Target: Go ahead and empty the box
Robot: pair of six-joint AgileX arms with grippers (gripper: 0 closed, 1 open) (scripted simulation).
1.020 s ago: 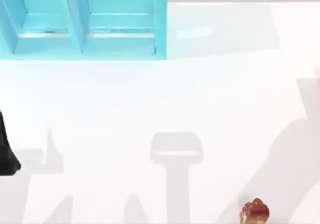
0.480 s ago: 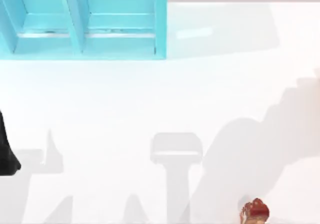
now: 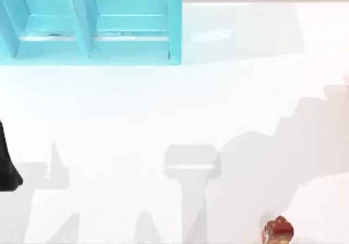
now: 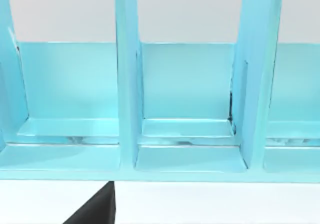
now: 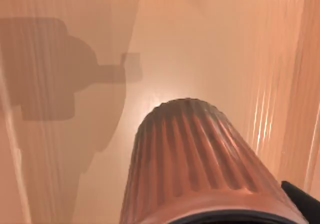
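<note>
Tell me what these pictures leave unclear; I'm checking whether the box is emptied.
- Red-brown object: cut by the top view's bottom edge, identity unclear.
- Ribbed object: too close to the right wrist camera, grasp unseen.
- Blue rack: compartments cropped by the left wrist view's edges.

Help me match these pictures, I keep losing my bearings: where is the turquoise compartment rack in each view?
Top view: turquoise rack at the table's far left corner, cut by the picture's edge.
Left wrist view: the rack seen front-on, spanning the picture, open compartments side by side.
Right wrist view: a ribbed brown object up close on an orange-lit surface instead.
Shared landmark: the rack's upright divider between compartments.
</note>
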